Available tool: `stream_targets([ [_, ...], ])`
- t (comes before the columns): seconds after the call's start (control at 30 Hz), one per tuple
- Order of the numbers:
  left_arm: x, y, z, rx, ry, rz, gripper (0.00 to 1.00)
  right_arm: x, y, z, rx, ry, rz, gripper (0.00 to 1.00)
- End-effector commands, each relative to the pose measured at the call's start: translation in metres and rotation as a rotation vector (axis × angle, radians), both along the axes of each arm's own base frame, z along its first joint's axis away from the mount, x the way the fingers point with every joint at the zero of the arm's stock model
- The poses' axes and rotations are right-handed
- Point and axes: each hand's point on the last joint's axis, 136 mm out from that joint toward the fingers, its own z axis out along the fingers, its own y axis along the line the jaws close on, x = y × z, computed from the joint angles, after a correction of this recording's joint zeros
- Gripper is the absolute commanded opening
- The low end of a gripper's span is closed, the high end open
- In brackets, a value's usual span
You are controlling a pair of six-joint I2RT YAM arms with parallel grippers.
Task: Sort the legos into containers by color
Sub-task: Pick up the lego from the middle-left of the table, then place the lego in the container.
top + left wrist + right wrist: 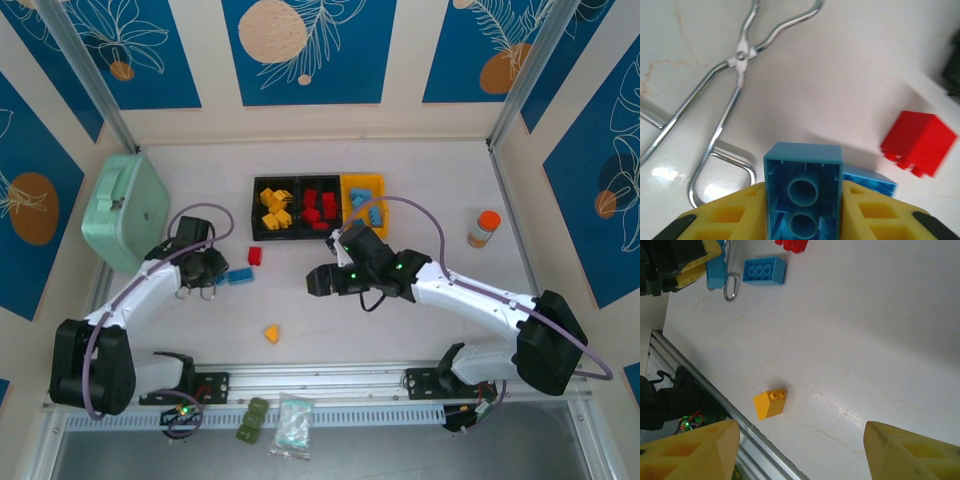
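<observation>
My left gripper (205, 274) is shut on a light blue lego (803, 192), hollow underside facing the camera, clamped between the yellow fingers (725, 217). A second blue lego (871, 181) lies on the table just behind it, with a red lego (918, 144) further right. My right gripper (800, 445) hangs open over the table with nothing in it, and a yellow sloped lego (770, 403) lies ahead of its left finger. The containers (318, 180) stand at the back: black with yellow legos, black with red, yellow with blue.
Metal wire tongs (740, 56) lie on the table beside my left gripper. A mint green case (125, 210) stands at the left and an orange-capped bottle (484, 228) at the right. Olive blocks (252, 420) and a clear bag (293, 428) lie beyond the front rail (320, 378).
</observation>
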Motion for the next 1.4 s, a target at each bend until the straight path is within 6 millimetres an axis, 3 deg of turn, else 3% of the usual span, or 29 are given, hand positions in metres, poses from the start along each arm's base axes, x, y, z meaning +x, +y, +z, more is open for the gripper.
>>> stream_targets([
  [0.0, 0.002, -0.011, 0.019, -0.05, -0.019, -0.049, 0.33, 0.0, -0.012, 0.012, 0.03, -0.031, -0.016, 0.67],
  [0.37, 0.024, -0.059, 0.049, -0.085, -0.074, -0.174, 0.32, -0.001, -0.064, 0.015, 0.021, -0.056, -0.168, 0.67],
  [0.53, 0.036, -0.098, 0.059, -0.076, -0.084, -0.274, 0.32, -0.001, -0.094, 0.011, 0.007, -0.048, -0.273, 0.67],
  [0.8, 0.064, -0.178, 0.073, -0.054, -0.105, -0.448, 0.32, -0.007, -0.141, 0.002, -0.024, -0.005, -0.449, 0.67],
  [1.1, 0.095, -0.273, 0.074, 0.004, -0.102, -0.642, 0.32, -0.017, -0.165, 0.0, -0.009, 0.009, -0.537, 0.67],
  [1.37, 0.126, -0.319, 0.063, 0.058, -0.106, -0.711, 0.32, -0.023, -0.169, -0.005, -0.007, 0.035, -0.561, 0.67],
])
